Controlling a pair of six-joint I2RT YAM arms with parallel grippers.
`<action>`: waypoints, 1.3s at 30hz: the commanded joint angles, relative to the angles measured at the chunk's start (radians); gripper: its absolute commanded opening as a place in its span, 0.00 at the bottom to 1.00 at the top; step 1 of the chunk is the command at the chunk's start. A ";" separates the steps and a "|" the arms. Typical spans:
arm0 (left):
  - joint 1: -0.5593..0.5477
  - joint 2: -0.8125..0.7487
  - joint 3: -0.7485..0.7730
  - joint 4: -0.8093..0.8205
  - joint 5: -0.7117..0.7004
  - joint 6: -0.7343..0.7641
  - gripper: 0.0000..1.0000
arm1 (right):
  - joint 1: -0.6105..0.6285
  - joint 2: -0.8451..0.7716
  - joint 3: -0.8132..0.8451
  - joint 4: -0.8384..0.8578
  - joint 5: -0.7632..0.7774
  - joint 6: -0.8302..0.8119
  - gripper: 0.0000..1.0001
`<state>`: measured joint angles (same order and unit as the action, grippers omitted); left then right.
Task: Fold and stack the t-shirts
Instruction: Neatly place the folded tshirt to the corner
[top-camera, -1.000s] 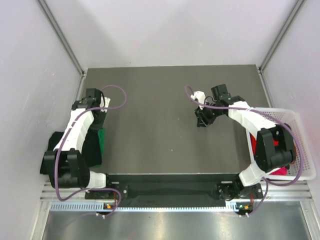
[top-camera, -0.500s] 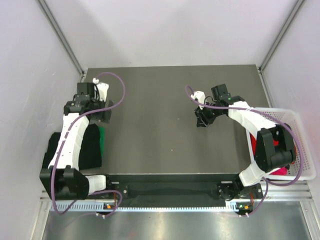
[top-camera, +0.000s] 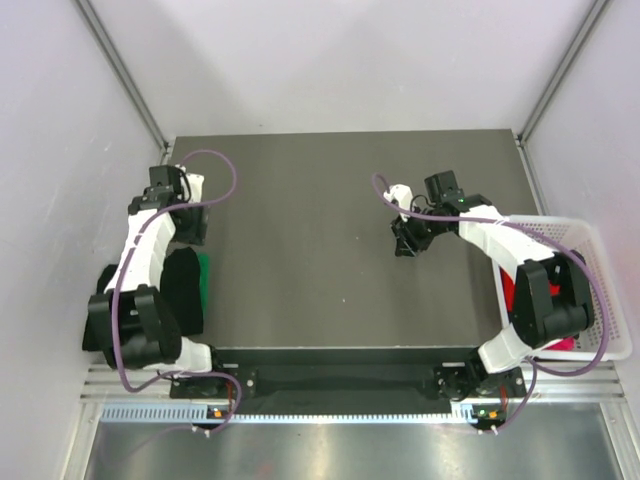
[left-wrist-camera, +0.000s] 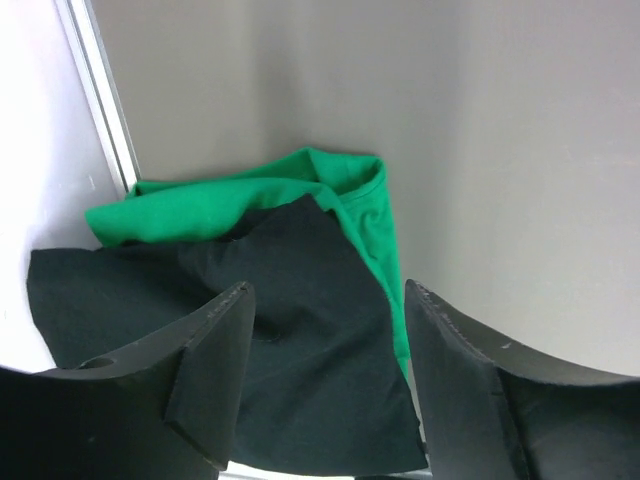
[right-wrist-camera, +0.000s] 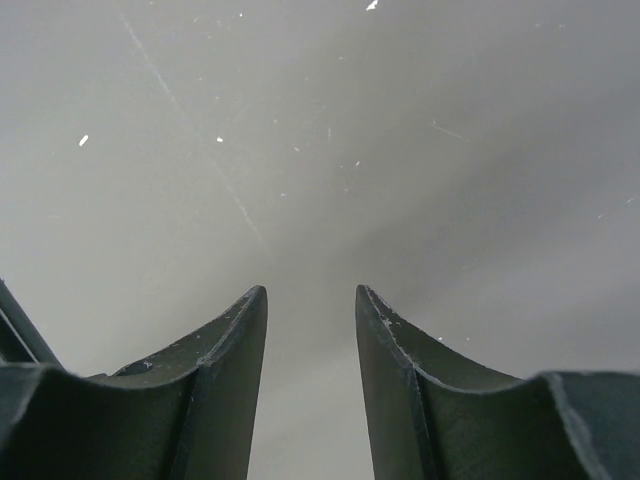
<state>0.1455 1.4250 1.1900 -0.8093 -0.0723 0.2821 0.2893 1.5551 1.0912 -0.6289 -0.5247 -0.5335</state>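
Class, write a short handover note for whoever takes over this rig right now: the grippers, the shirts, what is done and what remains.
Left gripper: open, empty, above the stack at the table's left edge.
Right gripper: open, empty, over bare table.
Shirts: the black t-shirt lies on the green t-shirt, and both look folded. Red cloth and pink cloth sit in the white basket on the right.
Done: two shirts stacked.
Left: take out, fold and stack what is in the basket.
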 joint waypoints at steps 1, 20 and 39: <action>0.028 0.035 0.088 -0.033 0.040 -0.017 0.63 | -0.010 -0.056 0.009 0.023 -0.032 -0.028 0.42; 0.026 0.195 0.194 -0.269 -0.092 -0.044 0.52 | -0.010 0.031 0.111 -0.094 -0.297 -0.089 0.42; -0.003 0.359 0.168 -0.195 -0.121 -0.063 0.40 | -0.010 0.033 0.073 -0.112 -0.342 -0.132 0.43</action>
<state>0.1505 1.7836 1.3502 -1.0351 -0.1951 0.2379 0.2893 1.5852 1.1652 -0.7315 -0.8173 -0.6289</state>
